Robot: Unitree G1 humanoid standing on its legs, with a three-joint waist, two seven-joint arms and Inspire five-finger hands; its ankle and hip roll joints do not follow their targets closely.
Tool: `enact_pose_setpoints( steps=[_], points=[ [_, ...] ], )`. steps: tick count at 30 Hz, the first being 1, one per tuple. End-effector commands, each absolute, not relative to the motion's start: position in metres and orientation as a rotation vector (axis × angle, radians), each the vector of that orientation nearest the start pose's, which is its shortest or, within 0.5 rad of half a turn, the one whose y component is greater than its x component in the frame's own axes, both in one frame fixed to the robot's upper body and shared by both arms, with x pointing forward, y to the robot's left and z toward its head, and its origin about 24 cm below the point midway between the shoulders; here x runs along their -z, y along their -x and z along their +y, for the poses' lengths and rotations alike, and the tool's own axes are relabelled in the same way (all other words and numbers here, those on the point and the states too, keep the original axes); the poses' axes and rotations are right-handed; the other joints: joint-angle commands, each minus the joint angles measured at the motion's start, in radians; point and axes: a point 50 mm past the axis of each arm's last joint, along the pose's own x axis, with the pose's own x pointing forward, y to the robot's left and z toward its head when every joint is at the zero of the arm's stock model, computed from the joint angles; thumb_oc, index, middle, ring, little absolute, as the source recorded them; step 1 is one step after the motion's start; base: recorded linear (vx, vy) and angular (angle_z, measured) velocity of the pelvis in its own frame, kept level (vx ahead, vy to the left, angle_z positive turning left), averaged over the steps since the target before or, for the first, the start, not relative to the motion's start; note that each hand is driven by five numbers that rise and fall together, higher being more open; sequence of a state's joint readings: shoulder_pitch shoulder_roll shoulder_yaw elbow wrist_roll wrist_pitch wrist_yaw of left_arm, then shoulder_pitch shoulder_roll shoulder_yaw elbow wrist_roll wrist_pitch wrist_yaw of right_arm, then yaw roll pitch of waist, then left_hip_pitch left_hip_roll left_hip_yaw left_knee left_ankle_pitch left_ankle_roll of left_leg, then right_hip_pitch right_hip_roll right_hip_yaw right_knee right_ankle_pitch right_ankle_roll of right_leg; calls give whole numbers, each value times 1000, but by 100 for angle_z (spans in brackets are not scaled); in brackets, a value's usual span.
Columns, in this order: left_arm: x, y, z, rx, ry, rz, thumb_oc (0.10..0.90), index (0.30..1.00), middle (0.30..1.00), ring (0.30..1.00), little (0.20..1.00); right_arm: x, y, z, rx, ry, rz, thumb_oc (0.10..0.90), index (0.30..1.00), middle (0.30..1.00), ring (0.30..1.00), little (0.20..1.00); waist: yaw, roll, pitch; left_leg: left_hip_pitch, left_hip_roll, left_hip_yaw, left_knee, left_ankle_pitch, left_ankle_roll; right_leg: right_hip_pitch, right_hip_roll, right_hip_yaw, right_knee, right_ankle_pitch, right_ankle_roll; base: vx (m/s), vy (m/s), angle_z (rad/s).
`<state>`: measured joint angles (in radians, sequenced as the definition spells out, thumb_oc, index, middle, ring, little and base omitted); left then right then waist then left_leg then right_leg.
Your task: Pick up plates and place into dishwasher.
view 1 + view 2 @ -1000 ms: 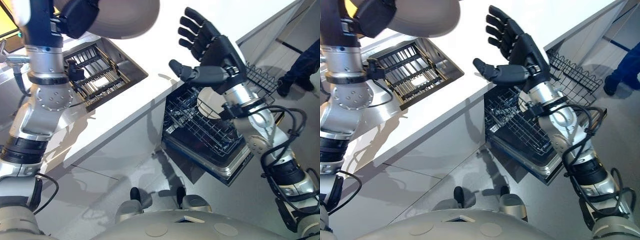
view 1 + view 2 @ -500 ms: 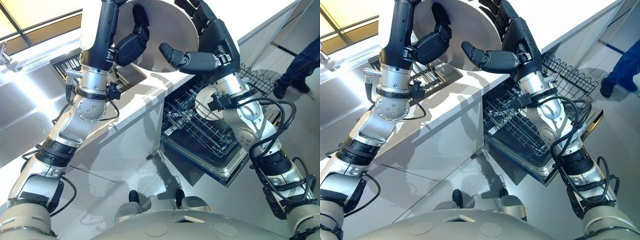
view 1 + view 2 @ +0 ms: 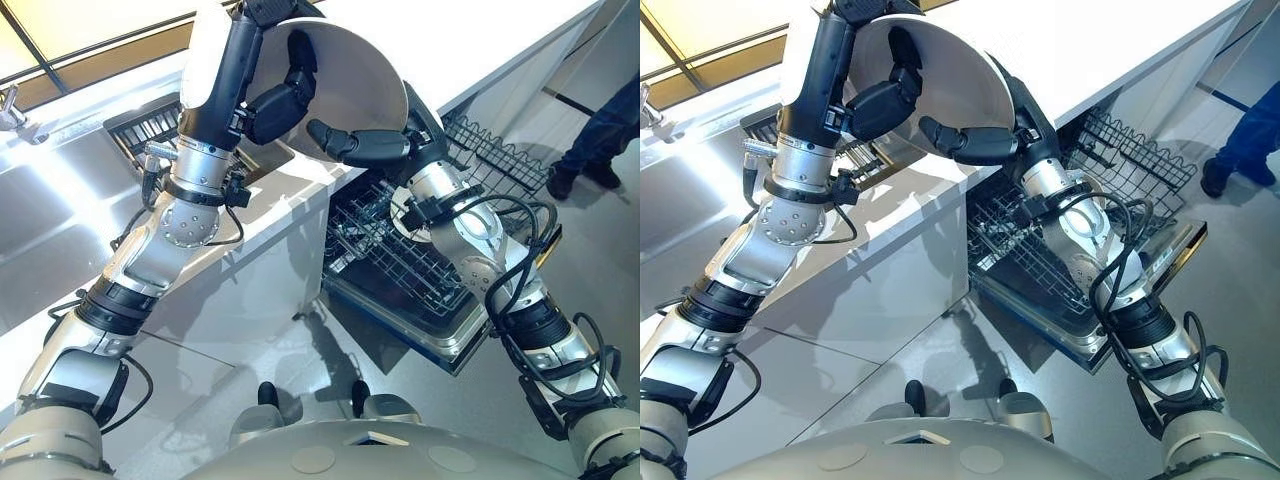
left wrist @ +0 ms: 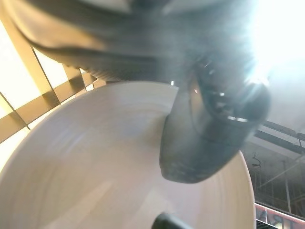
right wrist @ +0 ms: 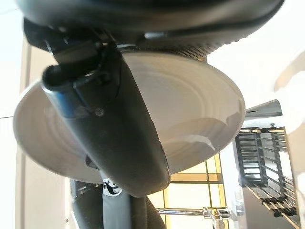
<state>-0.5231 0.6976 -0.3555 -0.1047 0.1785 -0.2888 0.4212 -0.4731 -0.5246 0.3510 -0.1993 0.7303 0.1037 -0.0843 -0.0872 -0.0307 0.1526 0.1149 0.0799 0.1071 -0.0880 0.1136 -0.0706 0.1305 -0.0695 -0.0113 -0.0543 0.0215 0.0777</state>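
Observation:
A large white plate [image 3: 345,70] is held tilted above the white counter's [image 3: 455,40] edge, between both hands. My left hand [image 3: 278,98] comes from below and is shut on it, thumb [image 4: 205,138] pressed on the plate's [image 4: 90,171] inner face. My right hand [image 3: 360,146] is still open around the opposite rim: its thumb [image 5: 128,143] lies across the plate's [image 5: 195,109] face and its fingers sit behind. Below stands the open dishwasher with its lower rack [image 3: 395,255] pulled out; another white plate [image 3: 408,216] stands in it.
The upper wire rack [image 3: 492,155] sticks out under the counter at the right. The dishwasher door [image 3: 440,335] hangs open over the floor. A steel sink with a dark grid [image 3: 140,125] lies at the left. A person's legs [image 3: 600,130] stand at the far right.
My left hand carried the plate from the upper left to the middle. My right hand, open in the air before, now has its thumb on the plate's face and its fingers behind the plate.

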Motion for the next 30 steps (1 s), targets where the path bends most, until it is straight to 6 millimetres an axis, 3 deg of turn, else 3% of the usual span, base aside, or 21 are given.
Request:
enact_pose_setpoints(
  steps=[1, 9, 11, 12, 16, 18, 19, 20, 26, 30],
  points=[
    [-255, -272, 127, 113, -589, -1187, 100, 300, 300, 300, 200, -226, -289, -93, -607, -203, -484, 100, 300, 300, 300, 200, 6, 12, -114, 11, -63, 21, 23, -125, 45, -53, 84, -51, 66, -44, -3, 0, 0, 0],
    [-242, -276, 126, 155, -585, -1094, 100, 300, 300, 300, 200, -227, -286, -94, -575, -227, -519, 100, 300, 300, 300, 200, 9, 16, -110, 12, -64, 19, 24, -125, 48, -52, 82, -49, 62, -40, 0, 12, -4, 0],
    [-229, -283, 128, 180, -570, -978, 100, 300, 300, 300, 200, -228, -285, -95, -555, -244, -539, 100, 300, 300, 300, 200, 13, 18, -108, 11, -64, 19, 25, -125, 49, -51, 80, -48, 55, -35, 2, 31, -18, -1],
    [-225, -285, 130, 190, -553, -939, 147, 340, 340, 340, 247, -228, -285, -95, -546, -247, -544, 100, 300, 300, 300, 200, 14, 18, -106, 11, -64, 19, 25, -125, 49, -50, 80, -48, 52, -34, 2, 0, 0, 0],
    [-202, -295, 137, 206, -515, -773, 100, 300, 300, 300, 200, -230, -286, -99, -516, -275, -560, 100, 300, 300, 300, 200, 21, 20, -103, 6, -63, 19, 32, -126, 49, -50, 78, -52, 46, -30, 3, 5, -8, -1],
    [-191, -299, 141, 213, -503, -695, 185, 373, 373, 373, 285, -231, -286, -101, -504, -279, -563, 100, 300, 300, 300, 200, 23, 21, -102, 5, -63, 18, 34, -126, 50, -49, 77, -55, 44, -30, 3, 9, -16, -1],
    [-185, -301, 143, 206, -502, -657, 309, 479, 479, 479, 409, -231, -287, -102, -495, -280, -564, 100, 300, 300, 300, 200, 25, 22, -102, 3, -63, 17, 36, -125, 50, -49, 77, -55, 43, -29, 1, 0, 0, 0],
    [-178, -303, 146, 205, -513, -602, 800, 900, 900, 900, 900, -231, -287, -103, -483, -281, -565, 100, 300, 300, 300, 200, 26, 23, -102, 3, -63, 15, 36, -126, 51, -49, 77, -55, 42, -30, 0, 27, -30, -2],
    [-149, -314, 172, 113, -354, -390, 800, 900, 900, 900, 900, -238, -291, -124, -340, -319, -639, 100, 300, 300, 300, 200, 28, 28, -100, -2, -60, 10, 46, -124, 50, -47, 80, -55, 46, -37, -7, 6, -5, 0],
    [-164, -314, 205, -48, -388, -444, 800, 900, 900, 900, 900, -241, -292, -162, -97, -248, -719, 100, 300, 300, 300, 200, 27, 33, -101, -5, -59, 7, 54, -128, 50, -46, 79, -59, 53, -47, -11, 0, 0, 0]
  ],
)
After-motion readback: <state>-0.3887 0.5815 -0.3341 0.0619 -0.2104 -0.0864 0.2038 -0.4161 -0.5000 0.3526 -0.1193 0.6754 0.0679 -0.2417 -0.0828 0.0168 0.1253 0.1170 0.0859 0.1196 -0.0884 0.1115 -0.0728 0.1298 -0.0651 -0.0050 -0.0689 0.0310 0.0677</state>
